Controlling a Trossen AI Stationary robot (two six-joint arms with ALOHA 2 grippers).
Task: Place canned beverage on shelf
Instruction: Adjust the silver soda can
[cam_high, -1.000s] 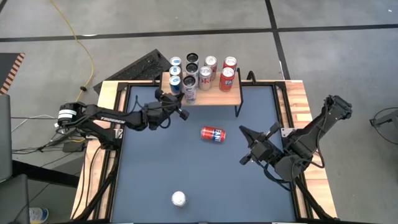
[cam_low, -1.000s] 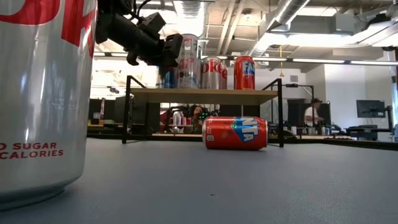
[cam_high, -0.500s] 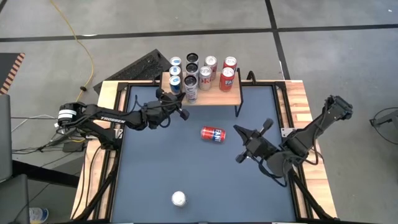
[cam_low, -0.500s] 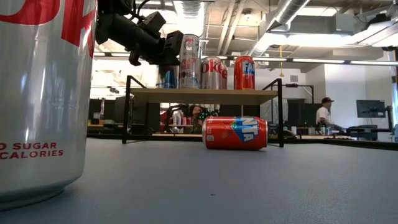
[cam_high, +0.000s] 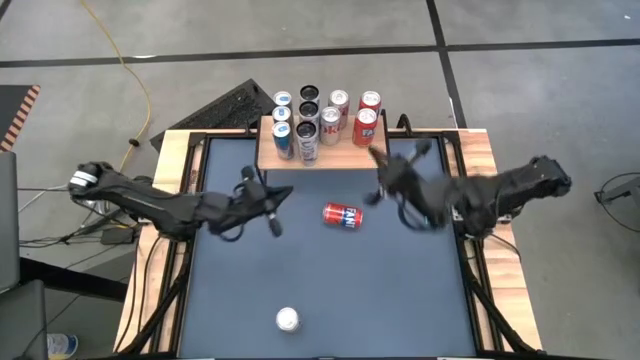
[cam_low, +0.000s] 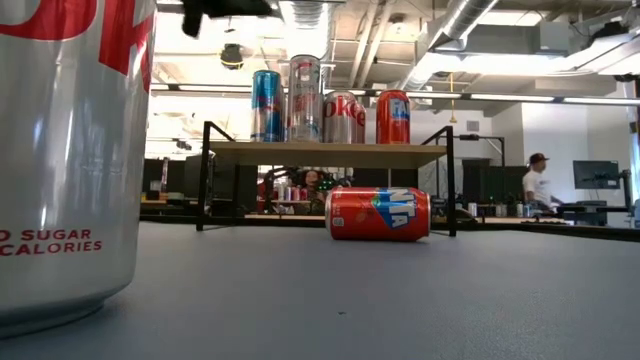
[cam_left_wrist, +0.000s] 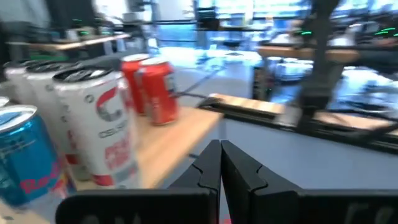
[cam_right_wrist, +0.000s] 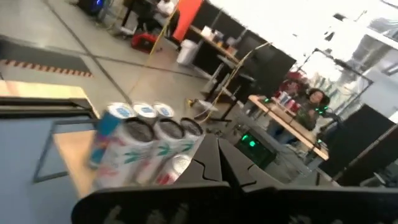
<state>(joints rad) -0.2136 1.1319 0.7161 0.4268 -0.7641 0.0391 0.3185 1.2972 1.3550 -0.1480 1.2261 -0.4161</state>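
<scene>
Both arms have swung: left gripper (cam_high: 268, 203) back from the shelf (cam_high: 372, 153), right gripper (cam_high: 382, 170) beside it, both pressed together, fallen red can (cam_high: 343, 216) unplaced.

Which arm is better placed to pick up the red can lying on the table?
Probably the left: its shut gripper hovers lower, about as near the lying red can. The right gripper, also shut, sits higher, close to the wooden shelf.

A near silver can (cam_low: 65, 160) read "SUGAR CALORIES"; a silver can on the shelf (cam_low: 343, 117) read "oke".
</scene>
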